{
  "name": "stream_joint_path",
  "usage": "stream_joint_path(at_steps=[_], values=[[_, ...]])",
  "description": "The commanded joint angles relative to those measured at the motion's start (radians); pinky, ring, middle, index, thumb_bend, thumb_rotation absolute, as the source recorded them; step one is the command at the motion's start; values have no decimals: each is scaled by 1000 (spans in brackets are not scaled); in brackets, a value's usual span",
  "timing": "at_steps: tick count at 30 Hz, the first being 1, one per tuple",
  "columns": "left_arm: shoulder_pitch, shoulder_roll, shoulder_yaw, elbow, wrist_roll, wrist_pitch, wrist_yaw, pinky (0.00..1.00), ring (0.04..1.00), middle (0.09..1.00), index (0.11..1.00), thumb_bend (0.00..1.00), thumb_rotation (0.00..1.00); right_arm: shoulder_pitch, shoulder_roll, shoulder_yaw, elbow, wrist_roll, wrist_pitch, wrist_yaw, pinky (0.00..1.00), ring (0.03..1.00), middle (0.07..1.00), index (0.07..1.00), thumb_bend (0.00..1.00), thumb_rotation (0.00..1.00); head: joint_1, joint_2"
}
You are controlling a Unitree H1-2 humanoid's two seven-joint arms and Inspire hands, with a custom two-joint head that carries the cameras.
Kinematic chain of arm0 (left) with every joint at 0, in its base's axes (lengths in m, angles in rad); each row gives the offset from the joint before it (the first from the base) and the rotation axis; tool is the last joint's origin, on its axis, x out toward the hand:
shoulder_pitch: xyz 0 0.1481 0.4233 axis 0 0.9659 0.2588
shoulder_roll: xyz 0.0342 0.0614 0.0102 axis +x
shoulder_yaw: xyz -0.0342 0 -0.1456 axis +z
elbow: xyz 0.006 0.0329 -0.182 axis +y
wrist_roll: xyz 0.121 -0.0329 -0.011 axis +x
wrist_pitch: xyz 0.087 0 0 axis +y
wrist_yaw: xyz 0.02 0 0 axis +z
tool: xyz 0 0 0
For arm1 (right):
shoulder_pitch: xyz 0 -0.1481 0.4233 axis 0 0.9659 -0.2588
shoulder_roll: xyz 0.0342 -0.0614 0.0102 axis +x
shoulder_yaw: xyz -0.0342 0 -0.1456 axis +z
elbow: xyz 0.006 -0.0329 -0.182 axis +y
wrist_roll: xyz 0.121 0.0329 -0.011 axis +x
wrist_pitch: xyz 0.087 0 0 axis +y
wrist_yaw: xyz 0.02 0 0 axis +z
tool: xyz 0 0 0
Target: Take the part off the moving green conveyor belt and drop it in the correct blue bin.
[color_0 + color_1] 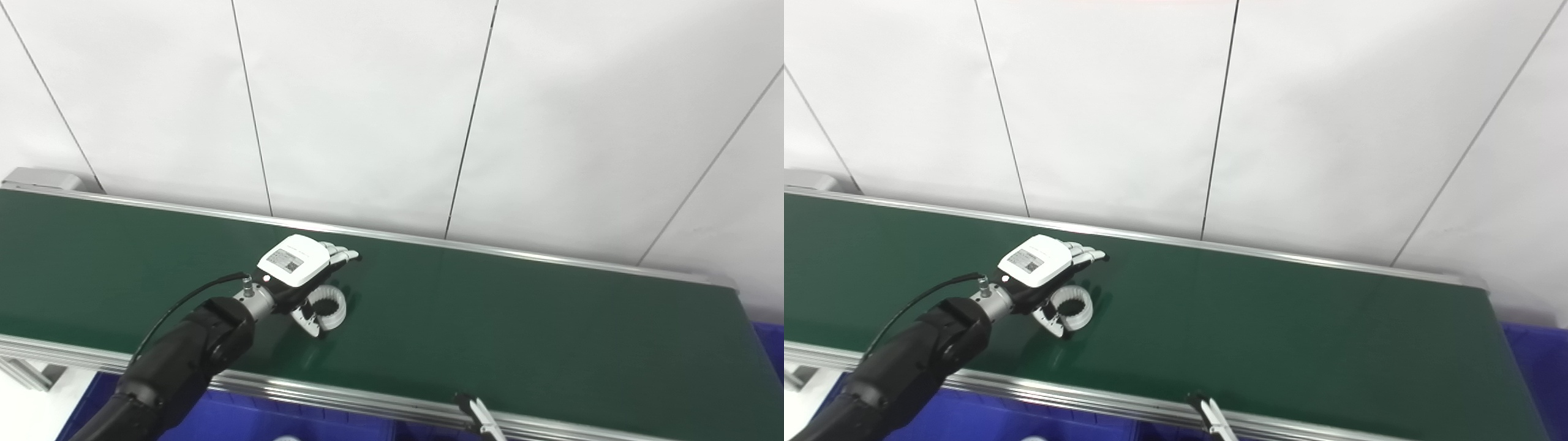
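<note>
A white toothed ring part [329,307] lies on the green conveyor belt [520,324], left of centre. My left hand [300,269] reaches over the belt and hovers right over the ring. Its fingers [340,253] stretch forward past the ring's far side and its thumb [308,321] curls at the ring's near side. The hand is open and the ring rests on the belt under the palm. It also shows in the right eye view [1072,308]. Only the fingertips of my right hand [481,416] show, at the bottom edge by the belt's near rail.
A blue bin [257,422] sits below the belt's near rail at bottom left, and another blue bin [773,346] shows past the belt's right end. A white panelled wall [392,110] stands right behind the belt. A metal rail [367,407] runs along the near edge.
</note>
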Motion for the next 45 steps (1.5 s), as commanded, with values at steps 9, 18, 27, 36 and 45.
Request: stream_joint_path(at_steps=[9,18,27,36,45], values=[[-58,-23,-103,87,-2,94,-67,530,646,746,759,915,27,0,14,-19,-53,27,-14,12,884,952,975,948,333,825,-3,5],[-61,-25,-108,50,-107,64,-104,213,302,478,435,556,0,-3,24,-35,-57,24,-16,12,878,947,973,940,342,836,-4,10],[-70,-15,-81,-23,-199,48,-137,156,225,471,335,550,0,-10,32,-46,-58,35,-13,18,894,949,965,936,332,817,-4,10],[-71,-16,-65,-56,-253,29,-146,183,246,472,318,549,0,-11,36,-49,-57,32,-14,21,892,947,963,935,340,823,-6,11],[-30,11,6,-220,-319,47,-216,225,287,473,359,549,0,-19,37,-49,-57,24,-9,25,887,945,962,934,338,819,-1,9]])
